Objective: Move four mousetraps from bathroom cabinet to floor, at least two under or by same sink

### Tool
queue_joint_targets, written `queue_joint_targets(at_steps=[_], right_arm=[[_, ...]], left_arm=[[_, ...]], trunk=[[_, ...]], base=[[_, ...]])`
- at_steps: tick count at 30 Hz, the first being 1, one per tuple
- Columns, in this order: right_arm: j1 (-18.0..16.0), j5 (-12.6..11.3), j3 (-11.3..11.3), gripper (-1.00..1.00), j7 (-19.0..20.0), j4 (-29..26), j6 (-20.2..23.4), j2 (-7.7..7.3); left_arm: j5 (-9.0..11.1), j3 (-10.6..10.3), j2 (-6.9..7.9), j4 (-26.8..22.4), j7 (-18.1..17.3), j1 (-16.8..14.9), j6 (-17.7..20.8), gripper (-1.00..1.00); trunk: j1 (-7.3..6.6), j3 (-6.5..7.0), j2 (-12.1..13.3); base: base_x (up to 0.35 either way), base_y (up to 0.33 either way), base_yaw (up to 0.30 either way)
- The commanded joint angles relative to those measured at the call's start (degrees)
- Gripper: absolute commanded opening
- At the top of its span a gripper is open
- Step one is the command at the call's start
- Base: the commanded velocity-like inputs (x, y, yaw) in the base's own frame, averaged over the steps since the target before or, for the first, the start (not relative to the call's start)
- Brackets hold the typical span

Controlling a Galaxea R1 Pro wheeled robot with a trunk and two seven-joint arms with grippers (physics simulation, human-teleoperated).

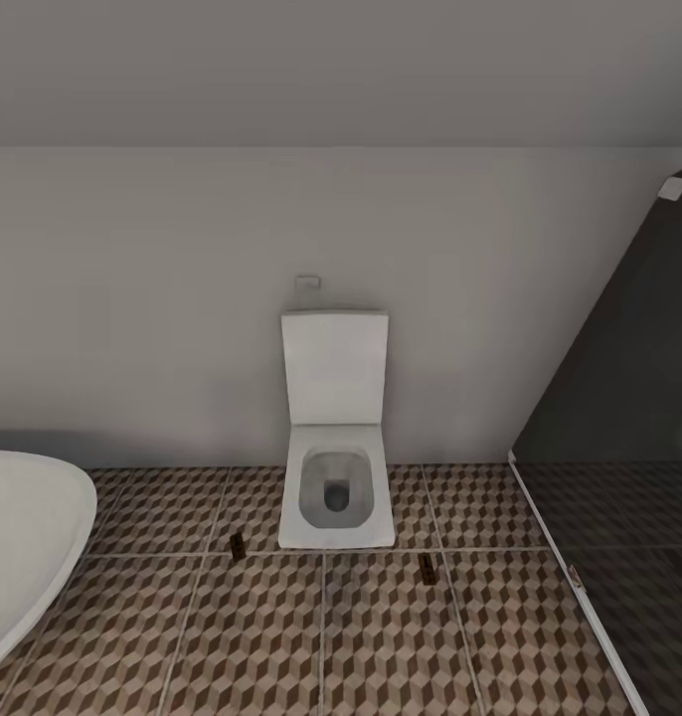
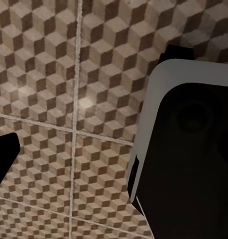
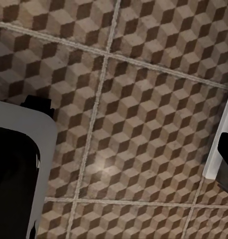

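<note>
Mousetraps, 2 of them, lie on the bathroom floor [image 1: 381, 636] in my head view, both flanking the toilet [image 1: 337, 487], which serves as the landmark here. One mousetrap [image 1: 237, 544] sits just off the toilet's front corner on the bathtub side, resting on or right by a pale grout line. The other mousetrap [image 1: 426, 568] lies off the opposite front corner, on the shower side, a little nearer to me than the first and also by the grout line. Both are small, dark brown and flat on the cube-patterned tiles, apart from the toilet base.

To the side of the toilet, nearer to me, the curved white rim of the bathtub [image 1: 33, 537] cuts into the picture. On the toilet's other side stands the dark glass shower [image 1: 619, 398], its tiles shaded darker than the rest of the floor.

The toilet itself is square and white, its lid raised upright against the pale wall [image 1: 132, 298], with a small flush plate [image 1: 308, 286] on the wall just above the lid.

My wrist cameras look down on the same patterned tiles, with dark and pale grey parts of my own body at the edges. From these pictures I cannot tell whether my left jaws or my right jaws are parted or closed, or whether either grips anything.
</note>
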Motion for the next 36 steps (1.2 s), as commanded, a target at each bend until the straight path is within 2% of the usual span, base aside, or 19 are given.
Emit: queue_joint_targets(at_steps=[1, 10, 36], right_arm=[[0.0, -0.4, 0.5, 1.0, -0.1, 0.0, -0.2, 0.01], [0.0, -0.1, 0.5, 1.0, 0.0, 0.0, -0.3, 0.06], [0.0, 0.0, 0.6, 1.0, -0.1, 0.1, -0.4, 0.14]], left_arm=[[0.2, -0.3, 0.08, -0.3, 0.4, -0.1, -0.1, 1.0], [0.2, -0.3, 0.1, -0.2, 0.4, -0.1, -0.1, 1.0], [0.1, -0.3, 0.25, 0.2, 0.4, -0.1, -0.1, 1.0]], trunk=[[0.0, -0.03, 0.0], [0.0, 0.28, 0.0], [0.0, 2.58, 0.0]], base=[[0.0, 0.0, 0.0], [0.0, 0.0, 0.012], [0.0, 0.0, 0.018]])
